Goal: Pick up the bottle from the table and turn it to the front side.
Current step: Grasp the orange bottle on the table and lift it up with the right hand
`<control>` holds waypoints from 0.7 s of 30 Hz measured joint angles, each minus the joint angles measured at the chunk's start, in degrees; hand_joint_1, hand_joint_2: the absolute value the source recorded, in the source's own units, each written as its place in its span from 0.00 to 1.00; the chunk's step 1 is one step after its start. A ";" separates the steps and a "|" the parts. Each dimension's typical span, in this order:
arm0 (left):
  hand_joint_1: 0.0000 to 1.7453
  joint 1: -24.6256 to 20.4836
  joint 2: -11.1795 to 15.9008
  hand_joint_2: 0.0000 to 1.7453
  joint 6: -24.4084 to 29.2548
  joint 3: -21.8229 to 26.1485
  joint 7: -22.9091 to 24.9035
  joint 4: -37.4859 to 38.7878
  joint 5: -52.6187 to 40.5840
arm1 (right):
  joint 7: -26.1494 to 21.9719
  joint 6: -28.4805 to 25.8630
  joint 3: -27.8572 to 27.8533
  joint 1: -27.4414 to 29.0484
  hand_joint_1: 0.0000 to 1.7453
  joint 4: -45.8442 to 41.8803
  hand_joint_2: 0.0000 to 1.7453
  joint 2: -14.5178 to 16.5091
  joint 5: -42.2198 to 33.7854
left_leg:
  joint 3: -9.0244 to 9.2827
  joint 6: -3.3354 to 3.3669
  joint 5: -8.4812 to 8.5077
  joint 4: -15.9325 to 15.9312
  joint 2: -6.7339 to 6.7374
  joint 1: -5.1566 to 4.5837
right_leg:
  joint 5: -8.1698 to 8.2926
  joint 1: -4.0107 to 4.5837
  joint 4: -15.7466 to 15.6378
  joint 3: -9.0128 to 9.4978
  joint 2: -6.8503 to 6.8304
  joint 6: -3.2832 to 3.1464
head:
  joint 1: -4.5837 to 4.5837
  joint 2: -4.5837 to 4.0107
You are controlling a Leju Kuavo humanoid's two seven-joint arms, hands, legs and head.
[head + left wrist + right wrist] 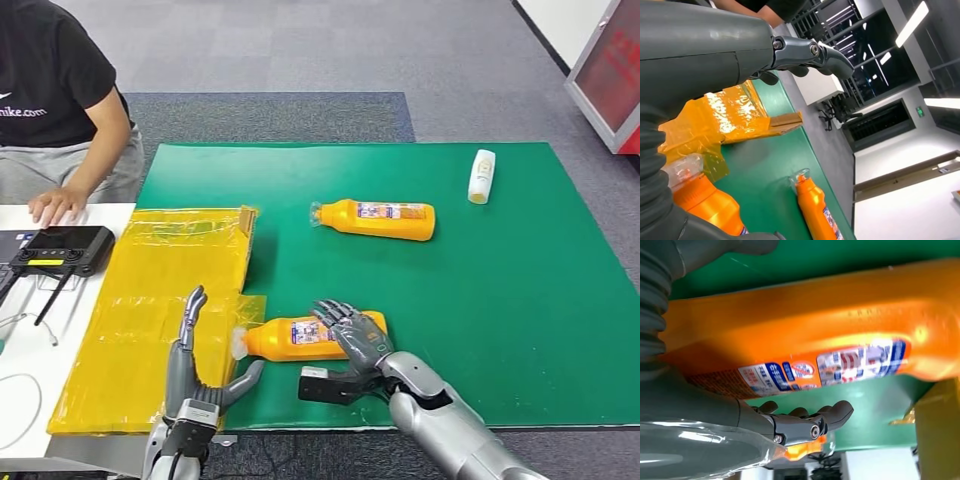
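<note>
Bottle (302, 338), the near orange one, lay on its side at the front of the green tabletop (528, 300), not yet lifted or turned, its cap toward the yellow plastic sheet (151, 300). The right hand (355, 335) rested over its base end with fingers spread, no grip closed. The left hand (198, 385) hovered open near the cap, holding nothing. The right wrist view showed the bottle's label close up; the head view showed a second orange bottle (377, 218) farther back.

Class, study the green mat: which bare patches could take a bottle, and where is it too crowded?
Free: the wide stretch of green mat right of the near orange bottle and below the far orange bottle and white bottle. Crowded: the near-left corner, with the yellow bag, left hand and right hand.
</note>
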 joint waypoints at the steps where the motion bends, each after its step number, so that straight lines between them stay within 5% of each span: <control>1: 0.00 0.00 -0.07 1.00 0.01 0.10 -0.09 0.01 -0.03 | -0.01 1.10 0.66 -0.77 0.00 0.29 1.00 -0.19 0.06 | 0.02 0.01 0.02 0.00 0.03 0.00 | 0.02 0.00 0.00 0.01 0.03 -0.01 | -0.01 0.00; 5: 0.00 -0.02 -0.37 1.00 0.08 0.26 -0.58 0.25 -0.08 | 0.10 5.81 3.64 -4.32 0.00 1.80 1.00 -0.87 -0.09 | 0.18 0.03 0.03 0.00 0.11 0.00 | 0.03 0.00 0.00 0.10 0.11 0.02 | 0.00 0.00; 9: 0.00 -0.01 -0.51 1.00 0.27 0.37 -0.82 0.57 -0.01 | 0.54 7.51 6.02 -6.46 1.00 2.89 1.00 -1.19 -0.37 | 0.28 0.02 0.04 0.00 0.11 0.00 | 0.05 0.00 0.00 0.23 0.11 0.00 | -0.01 0.00; 16: 0.00 -0.02 -0.97 1.00 1.04 0.73 -1.60 0.88 0.66 | 1.07 8.83 10.55 -10.77 1.00 5.12 1.00 -1.35 -1.56 | 0.07 0.05 0.20 0.02 0.07 -0.01 | 0.38 -0.01 0.01 0.25 0.09 0.31 | -0.01 0.00; 21: 0.00 -0.19 -1.03 1.00 0.84 0.81 -1.97 0.91 0.67 | -1.76 1.31 10.56 -10.21 1.00 6.04 1.00 -1.35 -8.20 | -0.29 0.07 0.30 0.05 0.04 -0.01 | 0.45 -0.02 0.01 0.04 0.07 0.31 | -0.01 0.00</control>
